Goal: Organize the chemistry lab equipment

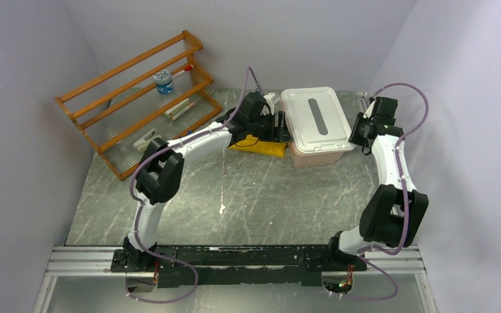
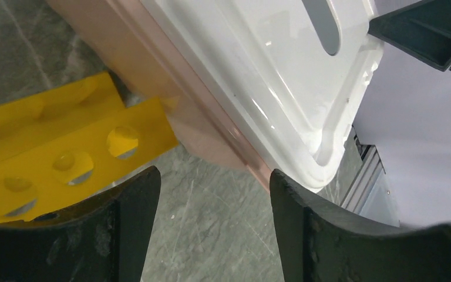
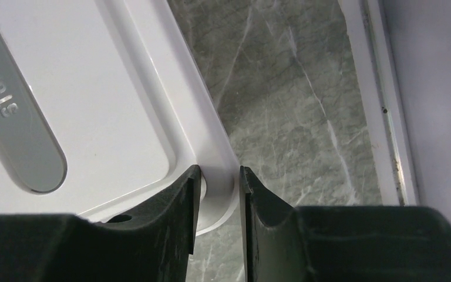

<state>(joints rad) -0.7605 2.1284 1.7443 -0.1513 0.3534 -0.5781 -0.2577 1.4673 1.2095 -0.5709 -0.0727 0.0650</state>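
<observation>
A pinkish bin [image 1: 313, 155] with a white lid [image 1: 313, 117] stands at the back of the table. My right gripper [image 3: 219, 171] is closed on the lid's near right corner [image 3: 220, 188], one finger on top and one outside the rim. My left gripper [image 2: 211, 176] hovers open at the bin's left side [image 2: 152, 76], with bare table and a bit of the bin's rim showing between its fingers. In the top view the left gripper [image 1: 282, 127] sits over a yellow holed rack [image 1: 258, 147]. A small blue-capped vial [image 1: 163, 81] and tubes [image 1: 181, 107] rest on the wooden shelf rack [image 1: 130, 98].
The yellow holed rack [image 2: 64, 158] lies against the bin's left wall, just left of my left fingers. The wooden shelf rack fills the back left corner. Walls close in on both sides, and a metal rail [image 3: 381, 106] runs along the table's right edge.
</observation>
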